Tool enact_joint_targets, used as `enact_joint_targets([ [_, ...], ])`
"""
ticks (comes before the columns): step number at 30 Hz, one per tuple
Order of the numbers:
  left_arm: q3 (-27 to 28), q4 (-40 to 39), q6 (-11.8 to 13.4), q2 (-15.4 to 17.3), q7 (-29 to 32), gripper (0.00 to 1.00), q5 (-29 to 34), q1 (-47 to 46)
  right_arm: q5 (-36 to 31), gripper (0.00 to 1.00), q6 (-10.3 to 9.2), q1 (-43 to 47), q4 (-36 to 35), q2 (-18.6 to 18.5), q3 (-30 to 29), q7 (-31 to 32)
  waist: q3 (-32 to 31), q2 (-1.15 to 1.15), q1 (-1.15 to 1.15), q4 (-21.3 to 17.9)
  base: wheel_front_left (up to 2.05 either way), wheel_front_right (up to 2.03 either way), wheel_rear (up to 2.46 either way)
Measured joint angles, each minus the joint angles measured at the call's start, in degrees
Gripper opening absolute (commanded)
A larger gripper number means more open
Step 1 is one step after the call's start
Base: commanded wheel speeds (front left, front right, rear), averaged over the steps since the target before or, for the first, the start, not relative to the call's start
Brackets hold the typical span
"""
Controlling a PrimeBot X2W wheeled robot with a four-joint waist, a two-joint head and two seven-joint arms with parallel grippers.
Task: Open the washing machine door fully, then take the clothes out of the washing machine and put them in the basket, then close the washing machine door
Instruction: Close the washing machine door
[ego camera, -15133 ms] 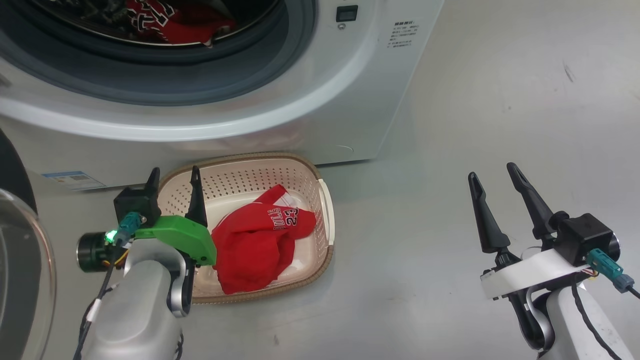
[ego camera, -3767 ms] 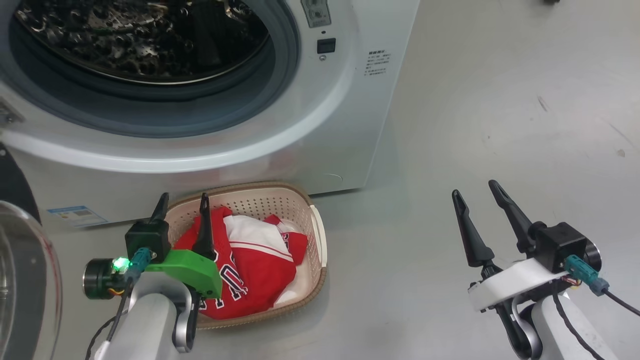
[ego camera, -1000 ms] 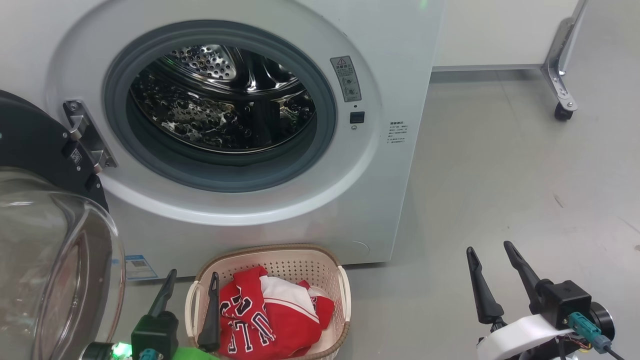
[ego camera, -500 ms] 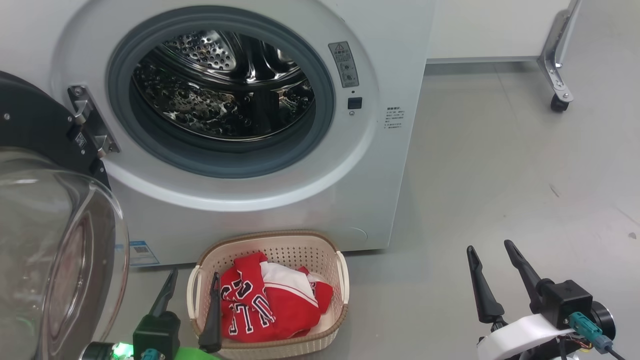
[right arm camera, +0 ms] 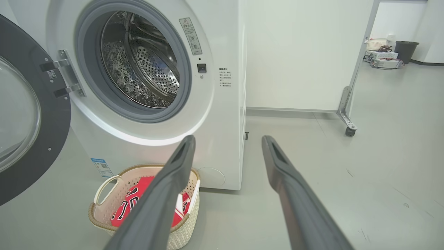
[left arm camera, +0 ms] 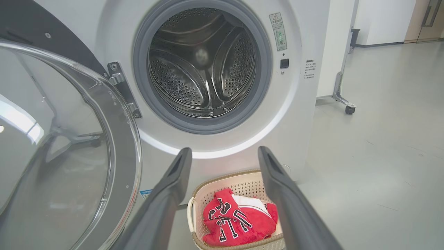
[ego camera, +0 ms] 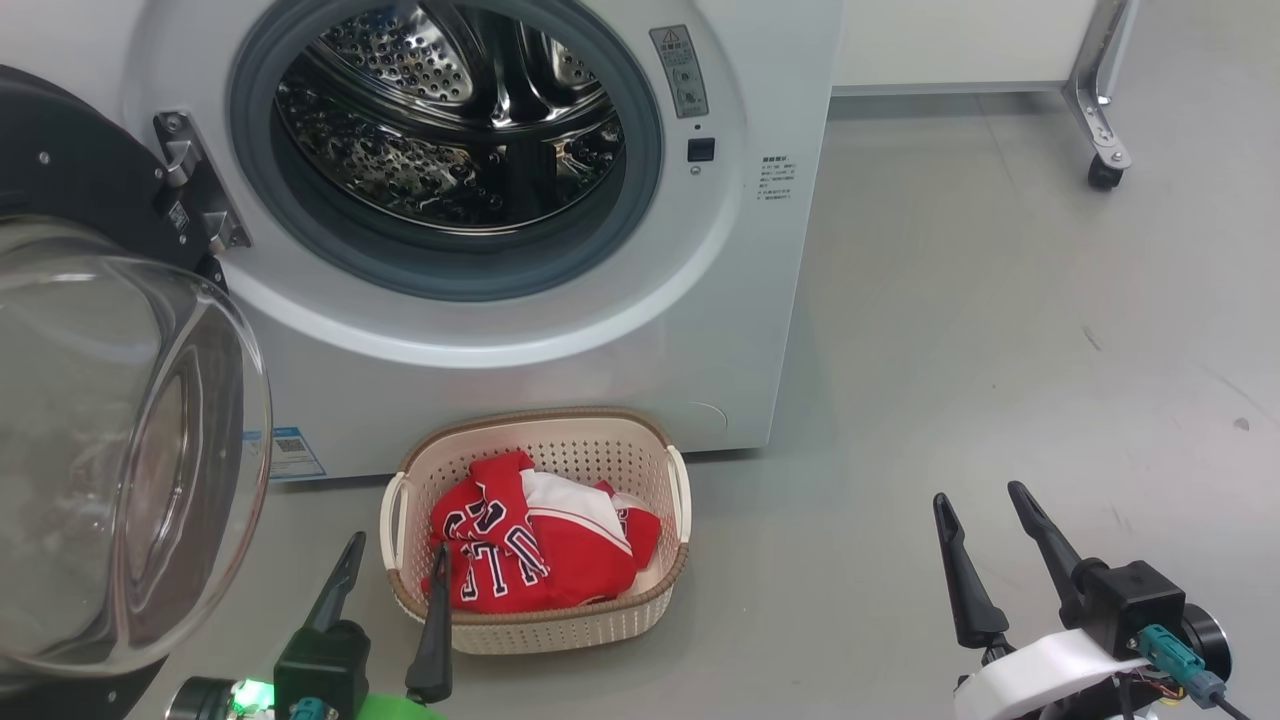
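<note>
The clothes point(ego camera: 530, 545) lie in the basket point(ego camera: 560, 632).
The door point(ego camera: 120, 440) is open; left tool point(ego camera: 399, 557) and right tool point(ego camera: 978, 492) spread wide, holding nothing.

The washer point(ego camera: 600, 330) was white, with a grey gasket point(ego camera: 643, 160) and a shiny steel drum point(ego camera: 420, 60) dotted all over with holes. Its label point(ego camera: 290, 455) was blue and white. The door point(ego camera: 60, 170) had a glossy black rim around clear glass. The basket point(ego camera: 560, 632) was cream and perforated in rows, with a brown woven-look rim and white handles. The clothes point(ego camera: 580, 565) were red with a white panel and dark, white-edged letters. The floor point(ego camera: 1000, 330) was pale grey. The left gripper point(ego camera: 400, 556) had dark fingers and a green base; the right gripper point(ego camera: 978, 492) had dark fingers and a white base.
</note>
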Motion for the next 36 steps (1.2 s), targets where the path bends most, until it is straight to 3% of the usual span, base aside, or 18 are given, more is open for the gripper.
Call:
enact_joint_targets([
  [15,0.74,-0.69,0.0,0.0,0.41,1.0,0.97,0.16,0.01,1.0,0.0,0.0,-0.03,0.01,0.0,0.0,0.0,0.0,0.0,-0.17,-0.59,0.59,0.0],
  [36,1.02,-1.42,0.01,-0.01,0.91,1.0,1.9,0.45,0.04,1.0,-0.34,0.0,-0.02,-0.02,-0.01,0.0,-0.01,0.0,0.0,0.25,-0.06,0.06,0.0],
])
